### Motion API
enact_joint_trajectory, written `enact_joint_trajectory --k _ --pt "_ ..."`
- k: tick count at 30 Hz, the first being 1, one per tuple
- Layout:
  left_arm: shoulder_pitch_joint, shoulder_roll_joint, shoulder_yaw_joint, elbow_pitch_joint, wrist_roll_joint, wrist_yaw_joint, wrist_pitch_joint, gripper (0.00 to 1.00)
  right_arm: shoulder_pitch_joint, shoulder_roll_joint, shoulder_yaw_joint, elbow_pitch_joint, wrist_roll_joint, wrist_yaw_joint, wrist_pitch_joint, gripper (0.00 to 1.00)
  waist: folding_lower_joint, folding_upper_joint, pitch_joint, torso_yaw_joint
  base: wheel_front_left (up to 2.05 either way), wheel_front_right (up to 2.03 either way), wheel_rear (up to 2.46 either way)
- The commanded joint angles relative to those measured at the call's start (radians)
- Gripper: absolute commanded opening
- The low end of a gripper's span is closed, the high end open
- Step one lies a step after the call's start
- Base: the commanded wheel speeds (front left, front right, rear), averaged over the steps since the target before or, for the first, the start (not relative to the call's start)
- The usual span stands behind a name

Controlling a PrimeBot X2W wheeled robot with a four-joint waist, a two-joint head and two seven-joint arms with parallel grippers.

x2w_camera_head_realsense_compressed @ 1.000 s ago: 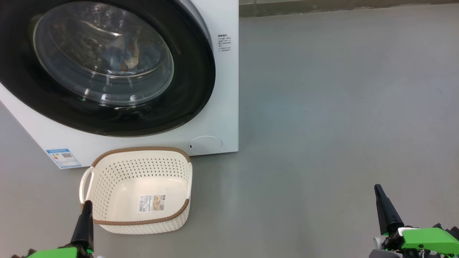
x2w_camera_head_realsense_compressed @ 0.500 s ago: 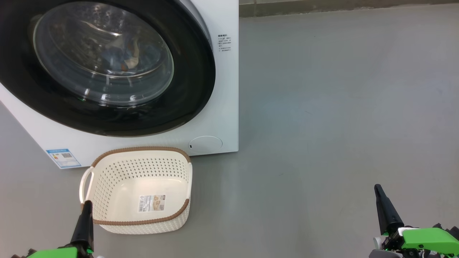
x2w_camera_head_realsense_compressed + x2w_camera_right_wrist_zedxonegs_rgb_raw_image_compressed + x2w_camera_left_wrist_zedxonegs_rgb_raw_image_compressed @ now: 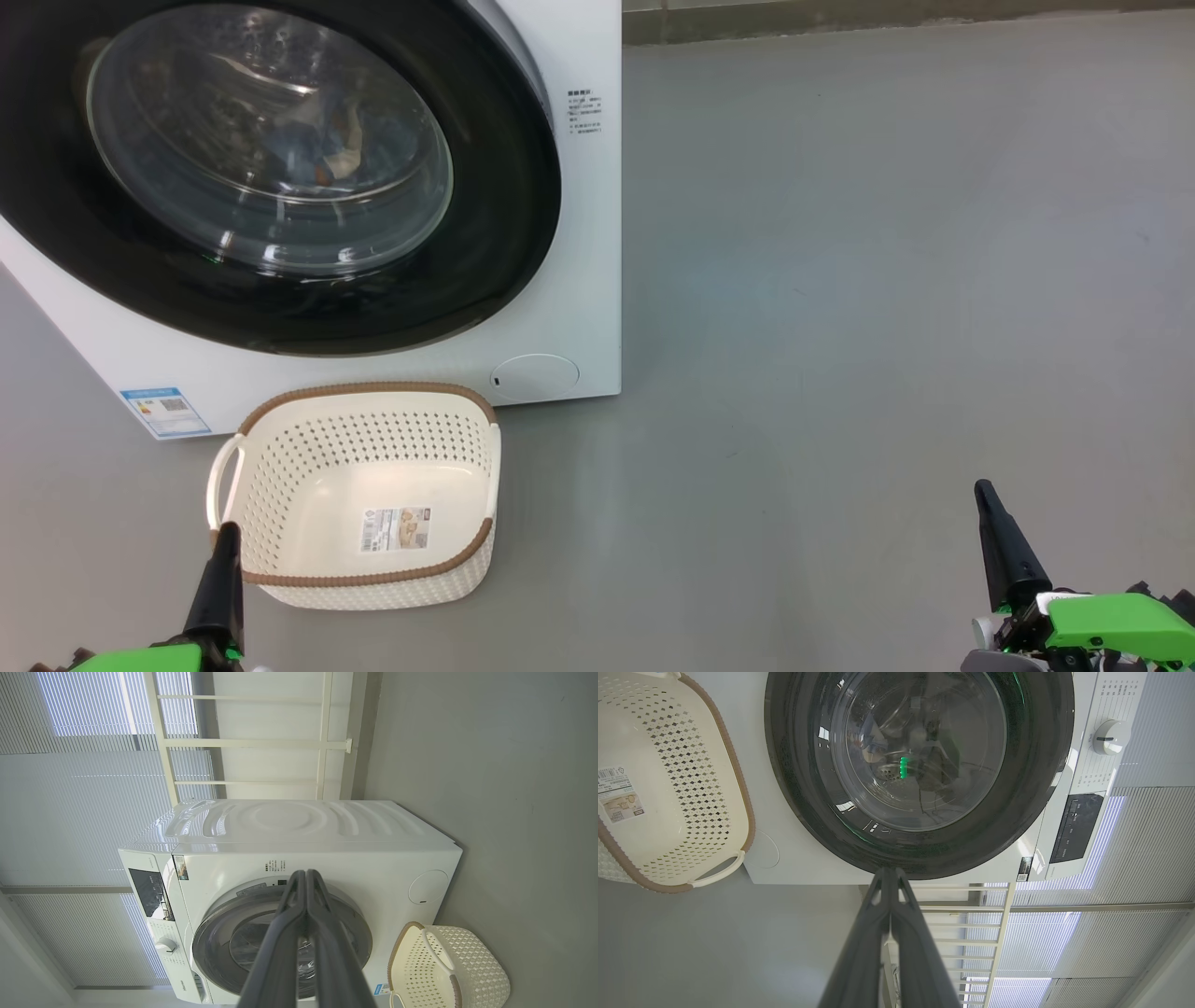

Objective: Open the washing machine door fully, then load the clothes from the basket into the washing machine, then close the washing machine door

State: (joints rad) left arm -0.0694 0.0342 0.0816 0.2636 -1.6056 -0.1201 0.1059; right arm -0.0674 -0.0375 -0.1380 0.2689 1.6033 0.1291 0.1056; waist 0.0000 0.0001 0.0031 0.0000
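The left gripper [image 3: 888, 873] has its two dark fingers pressed together with nothing between them, and the right gripper [image 3: 306, 873] is pinched together the same way, holding nothing. Just ahead of the left gripper and slightly to its right, the basket [image 3: 373, 387] sits on the grey floor [image 3: 887, 280]. Its bare cream bottom shows the label sticker [image 3: 396, 528]. In the head view the left fingertip overlaps the basket's near left corner by the white handle, but whether it touches cannot be told. Beyond the basket, further ahead of this gripper, stands the washing machine [image 3: 588, 280], and the washing machine door [image 3: 504, 215] stands slightly ajar. The clothes [image 3: 322, 149] show as a blue and pale bundle behind the door's glass bowl. The blue energy sticker [image 3: 165, 411] and the round flap [image 3: 534, 376] are low on the machine's front, either side of the basket's far rim. In the left wrist view a dial [image 3: 1111, 737] and a dark display panel [image 3: 1078, 826] sit beside the door. The right gripper is well apart from the basket, with open floor ahead of it and the machine off to its left. Pale window blinds [image 3: 93, 812] and a white railing [image 3: 261, 742] stand behind the machine.
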Motion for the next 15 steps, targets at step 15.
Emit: enact_joint_trajectory --k 15 --pt "-0.039 0.016 0.033 -0.018 -0.002 -0.011 0.008 0.0 -0.041 -0.013 0.024 -0.024 0.005 0.002 0.008 0.0 0.0 -0.0001 0.0 0.0 0.0 0.0 0.0"
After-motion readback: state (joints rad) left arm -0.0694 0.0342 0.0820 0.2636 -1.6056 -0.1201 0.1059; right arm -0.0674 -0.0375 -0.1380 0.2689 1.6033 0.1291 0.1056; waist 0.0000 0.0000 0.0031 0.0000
